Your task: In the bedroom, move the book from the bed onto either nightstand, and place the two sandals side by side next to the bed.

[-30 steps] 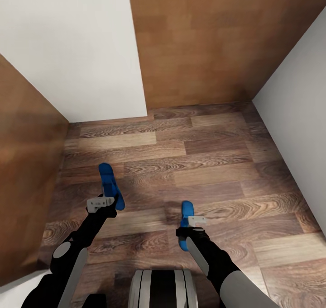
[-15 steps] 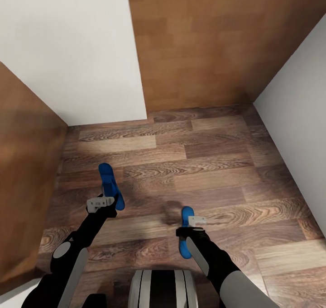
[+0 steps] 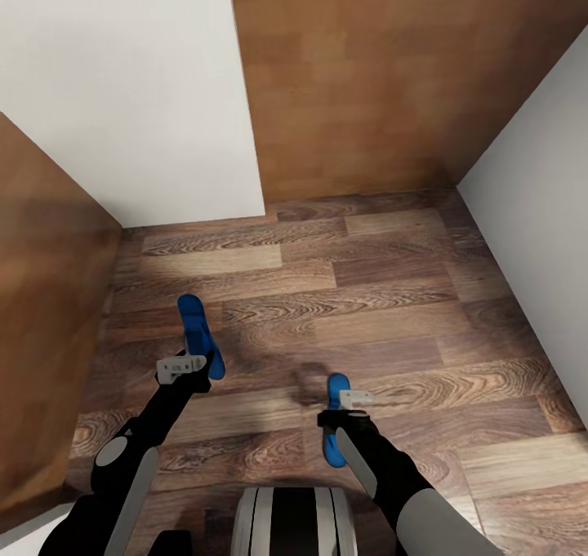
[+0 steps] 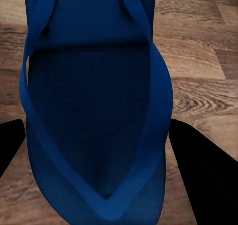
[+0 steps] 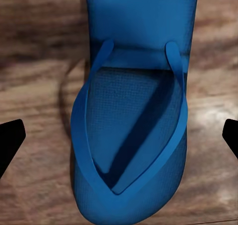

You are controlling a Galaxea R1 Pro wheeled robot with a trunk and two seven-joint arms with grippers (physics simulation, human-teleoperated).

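Head view, robot facing a corner of the bedroom where a white wall (image 3: pixel 122 91) meets a brown wooden door (image 3: pixel 392 74) above the wood-plank floor (image 3: pixel 367 295). The left end effector (image 3: pixel 181 366) and the right end effector (image 3: pixel 354 397) are each extended forward with one blue sandal at its tip: the left sandal (image 3: pixel 198 335) projects ahead of the left end effector, the right sandal (image 3: pixel 334 420) lies along the right one. In the left wrist view, the left sandal (image 4: pixel 94 111) sits between two dark fingers (image 4: pixel 206 178) that stand close to its edges; whether they press on it cannot be told. In the right wrist view, the right sandal (image 5: pixel 134 121) lies between fingers (image 5: pixel 10 145) spread wide and clear of its sides, so that end effector appears open and not clamping. Compared with one second ago, the floor, walls and right sandal have shifted slightly across the picture while the arms and left sandal keep the same places relative to the robot; over the last half second nothing has shifted. This is read as the base coming to rest rather than any move of the sandals. The sandals are well apart, not yet side by side, and neither bed, book nor nightstand is in view, so the task appears far from complete.
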